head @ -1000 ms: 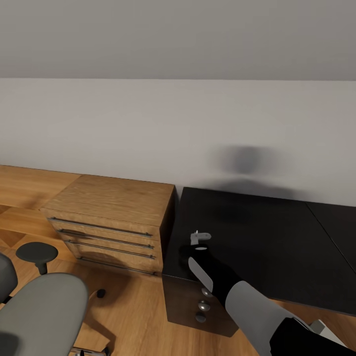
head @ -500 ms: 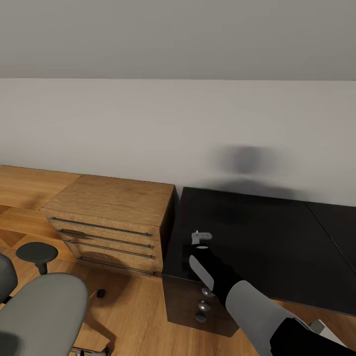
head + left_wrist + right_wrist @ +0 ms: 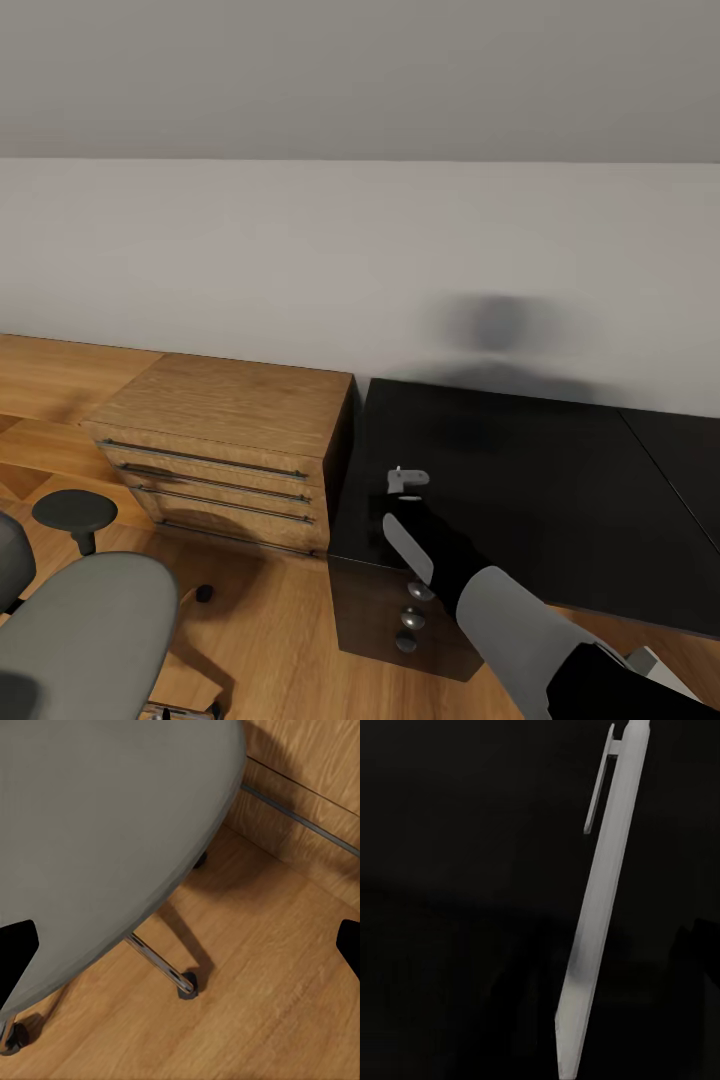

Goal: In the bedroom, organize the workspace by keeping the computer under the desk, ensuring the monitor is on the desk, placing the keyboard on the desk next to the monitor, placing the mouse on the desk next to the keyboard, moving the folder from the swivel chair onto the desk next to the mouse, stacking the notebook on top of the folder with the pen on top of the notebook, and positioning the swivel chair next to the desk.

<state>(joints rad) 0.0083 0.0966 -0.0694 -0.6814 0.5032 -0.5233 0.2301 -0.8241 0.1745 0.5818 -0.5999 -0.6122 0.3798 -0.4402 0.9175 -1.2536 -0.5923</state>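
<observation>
A slim pale grey pen (image 3: 604,900) lay between the right gripper's open fingers on the black L-shaped desk (image 3: 540,480), lower centre of the head view. The left gripper (image 3: 180,945) was spread open above the grey swivel chair (image 3: 80,620). The desktop looked bare; most of the arranging was judged undone

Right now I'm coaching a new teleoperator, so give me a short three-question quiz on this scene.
1. True or false: the pen is in the right gripper, over the desk.
2. What stands directly left of the desk? A) a wooden drawer cabinet B) a bed C) a bookshelf
3. Fill in: the left wrist view looks down on the grey seat of the swivel ____.

Key: 1 false; 2 A; 3 chair.
</observation>
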